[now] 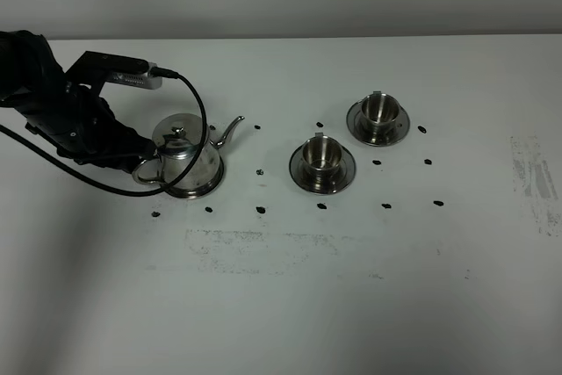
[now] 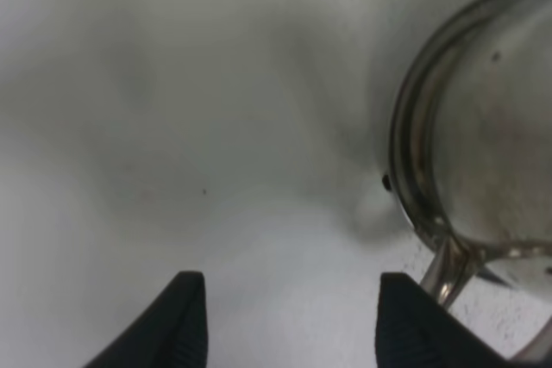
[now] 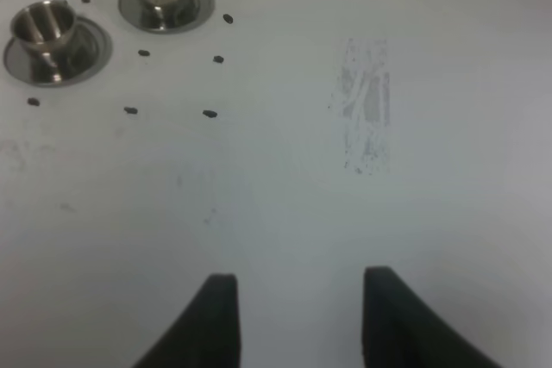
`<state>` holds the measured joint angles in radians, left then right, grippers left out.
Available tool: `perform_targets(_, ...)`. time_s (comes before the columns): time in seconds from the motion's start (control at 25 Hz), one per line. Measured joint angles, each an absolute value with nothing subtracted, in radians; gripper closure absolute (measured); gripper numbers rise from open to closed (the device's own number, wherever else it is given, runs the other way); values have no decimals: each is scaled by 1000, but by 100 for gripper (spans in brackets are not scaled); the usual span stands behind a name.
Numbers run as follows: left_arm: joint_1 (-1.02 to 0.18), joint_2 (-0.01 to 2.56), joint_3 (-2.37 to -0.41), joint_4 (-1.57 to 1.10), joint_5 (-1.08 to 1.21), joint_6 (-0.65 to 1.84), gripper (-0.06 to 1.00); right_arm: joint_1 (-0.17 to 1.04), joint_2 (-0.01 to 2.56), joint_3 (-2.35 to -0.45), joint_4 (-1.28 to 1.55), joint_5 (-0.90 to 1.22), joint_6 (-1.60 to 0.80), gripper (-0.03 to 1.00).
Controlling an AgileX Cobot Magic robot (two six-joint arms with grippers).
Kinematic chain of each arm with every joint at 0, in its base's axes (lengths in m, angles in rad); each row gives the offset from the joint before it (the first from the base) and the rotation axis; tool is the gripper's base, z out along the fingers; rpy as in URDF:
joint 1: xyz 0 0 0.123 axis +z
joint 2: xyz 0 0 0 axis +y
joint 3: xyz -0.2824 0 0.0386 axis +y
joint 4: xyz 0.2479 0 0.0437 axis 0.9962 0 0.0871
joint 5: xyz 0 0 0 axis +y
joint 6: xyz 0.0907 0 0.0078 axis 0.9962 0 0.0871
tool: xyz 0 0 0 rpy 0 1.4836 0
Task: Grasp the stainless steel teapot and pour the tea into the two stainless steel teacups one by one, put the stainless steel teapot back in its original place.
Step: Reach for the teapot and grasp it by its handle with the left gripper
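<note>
All pouring seemingly lay ahead: teapot [image 1: 186,154] stood on its tray [image 1: 198,191], teacups [image 1: 325,155] looked empty; left tool [image 2: 289,286] gaped beside the handle [image 2: 448,269], clamping nothing; right tool [image 3: 300,277] apart, idle.

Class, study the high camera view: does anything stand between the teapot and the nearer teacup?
Nothing visible does. Between the teapot and the nearer teacup there is only bare table with a few small flat black marks.
</note>
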<state>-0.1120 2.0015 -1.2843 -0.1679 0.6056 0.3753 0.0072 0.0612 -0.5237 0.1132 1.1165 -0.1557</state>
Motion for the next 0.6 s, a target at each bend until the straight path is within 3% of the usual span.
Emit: perform_targets(0.6, -139, 1973, -1284, -190, 702, 548, 51, 7, 61, -524, 113, 1117, -156, 64)
